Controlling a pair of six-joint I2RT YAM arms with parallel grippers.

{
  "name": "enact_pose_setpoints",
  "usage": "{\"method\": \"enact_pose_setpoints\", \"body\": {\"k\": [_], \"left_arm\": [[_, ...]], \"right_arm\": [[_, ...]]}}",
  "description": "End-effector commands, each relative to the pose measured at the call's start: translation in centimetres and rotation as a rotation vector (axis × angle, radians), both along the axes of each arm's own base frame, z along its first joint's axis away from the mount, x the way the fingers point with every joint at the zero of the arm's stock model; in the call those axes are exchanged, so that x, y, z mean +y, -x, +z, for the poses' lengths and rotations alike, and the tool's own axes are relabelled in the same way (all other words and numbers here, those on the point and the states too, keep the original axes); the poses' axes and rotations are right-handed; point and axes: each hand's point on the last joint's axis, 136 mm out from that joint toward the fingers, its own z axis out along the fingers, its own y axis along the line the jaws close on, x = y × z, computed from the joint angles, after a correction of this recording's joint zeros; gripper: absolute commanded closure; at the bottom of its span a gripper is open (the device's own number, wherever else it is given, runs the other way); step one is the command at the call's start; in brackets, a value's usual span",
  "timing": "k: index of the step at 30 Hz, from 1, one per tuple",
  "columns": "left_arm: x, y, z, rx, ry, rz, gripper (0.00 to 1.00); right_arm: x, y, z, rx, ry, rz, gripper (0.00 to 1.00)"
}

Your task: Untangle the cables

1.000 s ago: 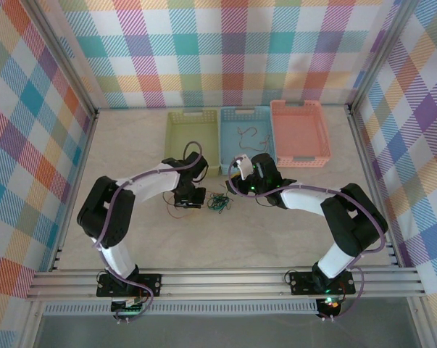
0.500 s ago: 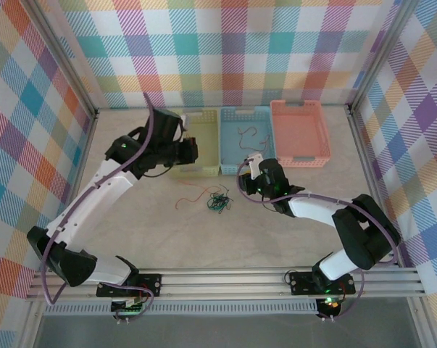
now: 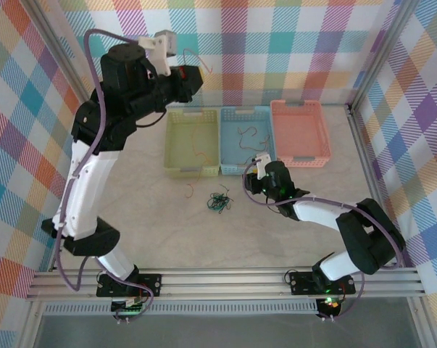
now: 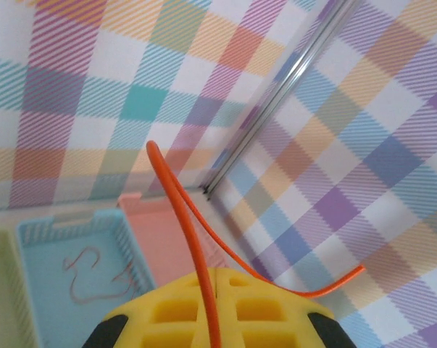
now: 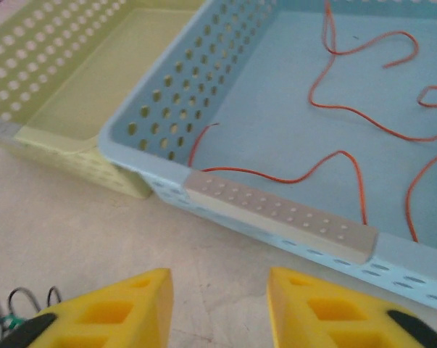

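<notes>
The left hand (image 4: 214,286), blocky yellow plastic with square recesses, is pinched shut on a thin, glossy orange cable (image 4: 182,210). The cable rises from between the fingers in a smooth loop and trails off to one side. In the top view this hand is high above the pale desk (image 3: 146,217), in front of the checked wall (image 3: 276,43).

The right hand (image 5: 218,297) hangs low over the desk with its yellow fingers apart and nothing between them, just before the blue basket (image 5: 276,217). That basket is hole-punched plastic, and several squiggly orange-red cables (image 5: 363,116) lie on its floor. A green basket (image 5: 59,134) of the same perforated make touches one side of it, and a pink basket (image 3: 299,132) stands at the other.

On the desk before the baskets lies a small tangle (image 3: 219,203) of dark and green wires, with a loose strand (image 3: 190,190) nearby.
</notes>
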Motion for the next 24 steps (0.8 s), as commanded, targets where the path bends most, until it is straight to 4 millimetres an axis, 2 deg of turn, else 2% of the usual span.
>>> {"method": "enact_pose_setpoints", "body": {"k": [1, 6, 10, 14, 17, 21, 23, 24], "left_arm": [[-1.1, 1.0, 0.9, -0.02, -0.002, -0.081, 1.0], [-1.3, 1.9, 2.2, -0.042, 0.038, -0.125, 1.0], [-1.4, 2.3, 2.3, -0.038, 0.048, -0.141, 1.0], [-1.7, 2.8, 2.6, -0.035, 0.068, -0.169, 1.0], [-1.8, 3.1, 2.9, -0.035, 0.082, -0.185, 1.0], [-1.8, 3.2, 2.8, -0.03, 0.078, -0.188, 1.0], [-1.7, 3.2, 2.5, -0.022, 0.07, -0.184, 1.0], [-1.6, 3.2, 2.4, -0.018, 0.066, -0.181, 1.0]], "right_arm": [[2.9, 1.1, 5.0, -0.149, -0.088, 0.202, 0.51], [6.0, 2.8, 9.8, -0.258, -0.151, 0.43, 0.38], [7.3, 2.0, 12.8, -0.329, -0.163, 0.482, 0.29], [8.1, -0.6, 15.4, -0.373, -0.141, 0.441, 0.26], [9.7, -2.4, 16.0, -0.344, -0.122, 0.469, 0.29], [11.8, -2.5, 16.3, -0.337, -0.148, 0.588, 0.39], [11.9, -3.3, 17.2, -0.361, -0.149, 0.564, 0.49], [11.7, -3.7, 17.8, -0.347, -0.175, 0.539, 0.58]]}}
